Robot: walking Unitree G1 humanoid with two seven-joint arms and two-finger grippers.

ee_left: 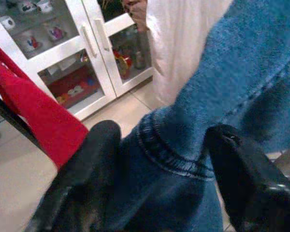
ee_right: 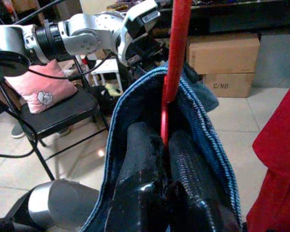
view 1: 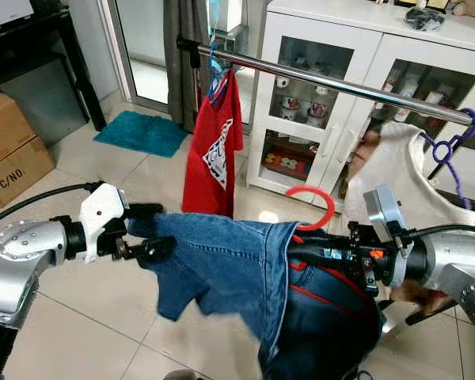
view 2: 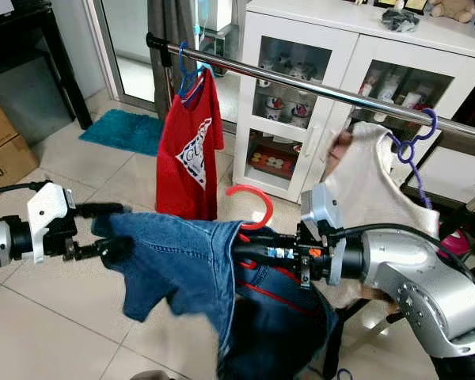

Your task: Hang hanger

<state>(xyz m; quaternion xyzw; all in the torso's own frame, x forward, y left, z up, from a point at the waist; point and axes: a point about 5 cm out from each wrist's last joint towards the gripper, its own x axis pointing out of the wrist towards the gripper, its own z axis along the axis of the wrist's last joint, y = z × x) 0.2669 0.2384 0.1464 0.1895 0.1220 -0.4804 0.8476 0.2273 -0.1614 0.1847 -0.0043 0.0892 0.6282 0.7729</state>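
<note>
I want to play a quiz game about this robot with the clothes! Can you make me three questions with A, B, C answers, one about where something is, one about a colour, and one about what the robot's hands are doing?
1. Where does the red T-shirt hang?
A. On the metal rail
B. On the black chair
C. On the cupboard door

2. What colour is the hanger that carries the denim garment?
A. Purple
B. Red
C. Blue

3. What is the right end effector doing?
A. Hanging open
B. Gripping the rail
C. Pinching the red hanger

Answers:
1. A, its blue hanger hooks over the rail.
2. B, the right wrist view shows a red bar running up from between the fingers.
3. C, its two fingers close on the hanger inside the denim, while the left end effector is open around a denim sleeve.
</note>
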